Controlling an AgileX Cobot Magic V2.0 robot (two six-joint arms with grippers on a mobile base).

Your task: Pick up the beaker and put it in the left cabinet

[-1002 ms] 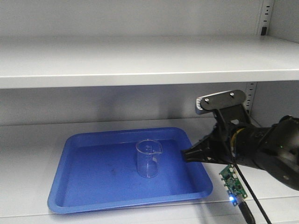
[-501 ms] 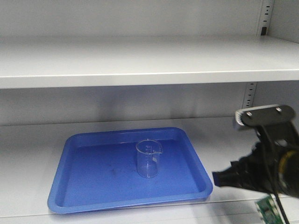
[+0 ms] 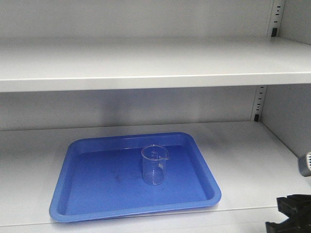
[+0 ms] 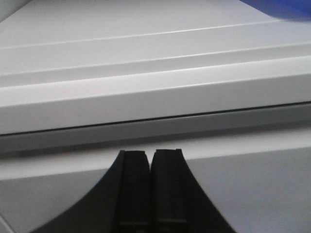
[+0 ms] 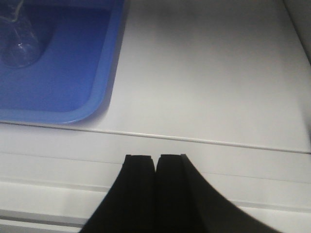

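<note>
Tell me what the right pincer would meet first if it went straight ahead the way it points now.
Probably nothing at first. The right pincer, shut, points over the bare shelf of the left cabinet, right of the blue tray. The beaker stands far to its left. Farther in, presumably the cabinet's back wall; depth is unclear.

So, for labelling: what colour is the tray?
Blue tray; clearest in the front-facing view.

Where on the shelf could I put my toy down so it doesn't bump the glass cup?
Bare shelf lies right of the blue tray, up to the cabinet's side wall, and a strip lies left of the tray. Inside the tray, the left half is free; the beaker stands right of the middle.
</note>
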